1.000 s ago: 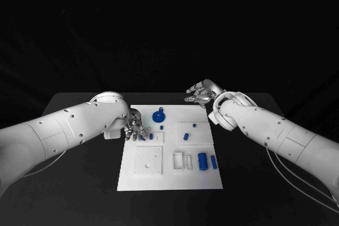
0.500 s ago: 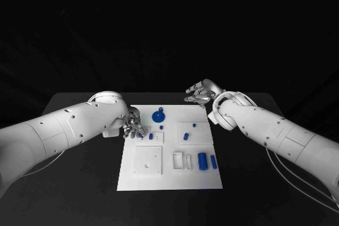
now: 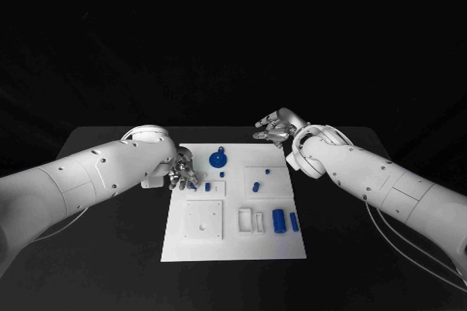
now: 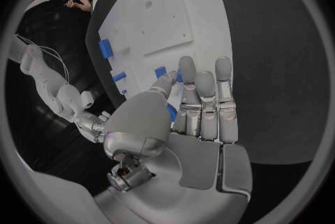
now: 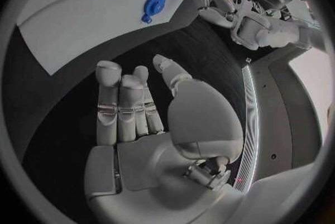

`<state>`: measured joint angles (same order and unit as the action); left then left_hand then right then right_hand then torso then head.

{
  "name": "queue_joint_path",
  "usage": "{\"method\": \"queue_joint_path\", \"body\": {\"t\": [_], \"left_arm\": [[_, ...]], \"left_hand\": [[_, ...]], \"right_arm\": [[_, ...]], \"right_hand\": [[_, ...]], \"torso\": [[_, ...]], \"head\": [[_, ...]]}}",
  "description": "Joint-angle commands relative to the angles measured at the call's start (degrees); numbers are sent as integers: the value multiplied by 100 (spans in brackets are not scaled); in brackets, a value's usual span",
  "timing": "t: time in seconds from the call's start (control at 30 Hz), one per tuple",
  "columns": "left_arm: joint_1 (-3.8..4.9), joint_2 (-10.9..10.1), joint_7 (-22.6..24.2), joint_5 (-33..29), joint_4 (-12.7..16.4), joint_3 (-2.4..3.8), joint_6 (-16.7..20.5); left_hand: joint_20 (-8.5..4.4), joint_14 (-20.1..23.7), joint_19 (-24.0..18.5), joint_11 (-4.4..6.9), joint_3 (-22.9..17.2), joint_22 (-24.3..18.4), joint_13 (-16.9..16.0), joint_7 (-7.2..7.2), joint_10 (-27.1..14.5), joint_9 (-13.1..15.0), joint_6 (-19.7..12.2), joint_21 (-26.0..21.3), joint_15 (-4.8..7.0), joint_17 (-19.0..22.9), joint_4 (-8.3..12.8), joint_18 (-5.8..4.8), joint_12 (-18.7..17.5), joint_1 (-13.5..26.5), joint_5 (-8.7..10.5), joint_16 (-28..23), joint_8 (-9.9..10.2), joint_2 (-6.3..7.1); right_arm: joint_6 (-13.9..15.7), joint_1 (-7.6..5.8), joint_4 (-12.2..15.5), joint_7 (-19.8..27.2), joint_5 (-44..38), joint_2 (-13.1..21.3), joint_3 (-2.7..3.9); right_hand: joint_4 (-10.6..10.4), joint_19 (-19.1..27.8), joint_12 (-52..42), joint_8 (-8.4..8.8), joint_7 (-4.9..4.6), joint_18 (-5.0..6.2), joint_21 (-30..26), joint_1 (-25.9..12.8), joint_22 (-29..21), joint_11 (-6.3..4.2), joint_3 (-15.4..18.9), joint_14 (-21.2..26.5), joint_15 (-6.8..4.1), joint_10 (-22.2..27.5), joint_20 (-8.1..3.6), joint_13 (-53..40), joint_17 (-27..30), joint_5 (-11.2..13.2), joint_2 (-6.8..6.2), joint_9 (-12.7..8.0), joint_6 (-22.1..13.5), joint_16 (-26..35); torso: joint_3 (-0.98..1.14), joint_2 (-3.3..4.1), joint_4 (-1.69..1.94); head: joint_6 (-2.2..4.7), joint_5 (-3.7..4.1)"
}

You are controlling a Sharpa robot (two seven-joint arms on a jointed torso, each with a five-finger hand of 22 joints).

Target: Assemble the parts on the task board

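Two robot hands: left (image 3: 183, 176) over task board (image 3: 233, 247), grip unclear; right (image 3: 277, 130) empty, fingers apart.

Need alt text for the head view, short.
A white task board carrying small blue parts lies on a black table. The silver left hand is at its left edge; the silver right hand hovers past its far right corner, holding nothing.

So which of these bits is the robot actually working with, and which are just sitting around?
Part of the job:
- task board
- round blue part
- small blue part
- two blue parts side by side
- blue part by the left hand

Just there:
- black table
- right hand, holding nothing, off the board
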<state>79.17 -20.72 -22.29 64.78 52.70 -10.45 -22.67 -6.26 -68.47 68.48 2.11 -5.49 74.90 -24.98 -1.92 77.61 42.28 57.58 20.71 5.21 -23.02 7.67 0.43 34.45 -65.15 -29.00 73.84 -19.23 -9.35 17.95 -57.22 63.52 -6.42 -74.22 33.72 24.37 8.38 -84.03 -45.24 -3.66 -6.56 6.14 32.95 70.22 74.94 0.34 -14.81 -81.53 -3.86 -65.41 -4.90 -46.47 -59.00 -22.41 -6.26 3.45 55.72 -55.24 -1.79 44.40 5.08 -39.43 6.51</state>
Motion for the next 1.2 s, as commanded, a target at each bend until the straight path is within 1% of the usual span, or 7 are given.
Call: {"method": "queue_joint_path", "body": {"t": [0.03,0.27,0.53,0.7,0.73,1.03,1.2], "left_arm": [[-7,15,64,-3,-14,-3,-77],[-14,21,61,-31,-38,-7,-82],[-22,26,70,-63,7,-12,-117],[-27,25,69,-47,19,-21,-170],[-27,25,70,-45,22,-23,-181],[-29,20,74,-33,35,-31,-235],[-29,19,78,-14,25,-33,-230]], "left_hand": [[-27,6,-1,24,-298,123,9,50,-10,11,105,41,24,6,288,43,25,-301,-16,43,41,-256],[-29,2,2,26,-299,123,11,52,-7,14,113,45,26,7,290,43,27,-298,-16,46,50,-259],[-30,-1,2,27,-302,124,13,50,-3,19,123,55,26,8,307,44,30,-306,-2,52,76,-260],[-30,-1,0,28,-301,124,13,50,-1,19,131,60,26,7,314,45,33,-311,-3,55,89,-259],[-29,5,-7,27,-293,124,16,49,-2,22,153,75,26,5,324,46,33,-315,-1,64,125,-257],[-30,5,-12,27,-290,124,16,50,-4,31,161,80,27,5,337,46,34,-320,-8,66,134,-252],[-31,5,-13,27,-287,123,16,50,-2,36,167,84,27,5,342,46,36,-321,-7,66,141,-250]], "right_arm": [[-64,3,11,20,-55,-5,2],[-64,3,14,20,-57,-6,2],[-64,3,13,22,-57,-6,2],[-67,3,17,20,-57,-5,2],[-67,3,17,19,-57,-4,2],[-69,3,18,18,-58,-5,2],[-69,3,17,18,-58,-4,2]], "right_hand": [[-4,-281,5,21,-15,44,5,-31,243,-32,-11,-8,-14,22,-16,-4,0,-19,-18,1,-11,14],[-4,-281,5,21,-15,44,5,-31,243,-32,-11,-8,-14,22,-16,-4,0,-19,-18,1,-11,14],[-4,-281,5,21,-15,44,5,-31,243,-32,-11,-8,-14,22,-16,-4,0,-19,-18,1,-11,14],[-4,-281,5,21,-15,44,5,-31,243,-32,-11,-8,-14,22,-16,-4,0,-19,-18,1,-11,14],[-4,-281,5,21,-15,44,5,-31,243,-32,-11,-8,-14,22,-16,-4,0,-19,-18,1,-11,14],[-4,-281,5,21,-15,44,5,-31,243,-32,-11,-8,-14,22,-16,-4,0,-19,-18,1,-11,14],[-4,-281,5,21,-15,44,5,-31,243,-32,-11,-8,-14,22,-16,-4,0,-19,-18,1,-11,14]], "torso": [[1,-3,4],[4,-5,4],[0,-4,1],[5,-4,3],[5,-4,3],[2,-2,-2],[1,-1,3]], "head": [[0,-1],[-3,1],[-1,1],[-2,1],[-2,1],[-2,6],[-4,8]]}}
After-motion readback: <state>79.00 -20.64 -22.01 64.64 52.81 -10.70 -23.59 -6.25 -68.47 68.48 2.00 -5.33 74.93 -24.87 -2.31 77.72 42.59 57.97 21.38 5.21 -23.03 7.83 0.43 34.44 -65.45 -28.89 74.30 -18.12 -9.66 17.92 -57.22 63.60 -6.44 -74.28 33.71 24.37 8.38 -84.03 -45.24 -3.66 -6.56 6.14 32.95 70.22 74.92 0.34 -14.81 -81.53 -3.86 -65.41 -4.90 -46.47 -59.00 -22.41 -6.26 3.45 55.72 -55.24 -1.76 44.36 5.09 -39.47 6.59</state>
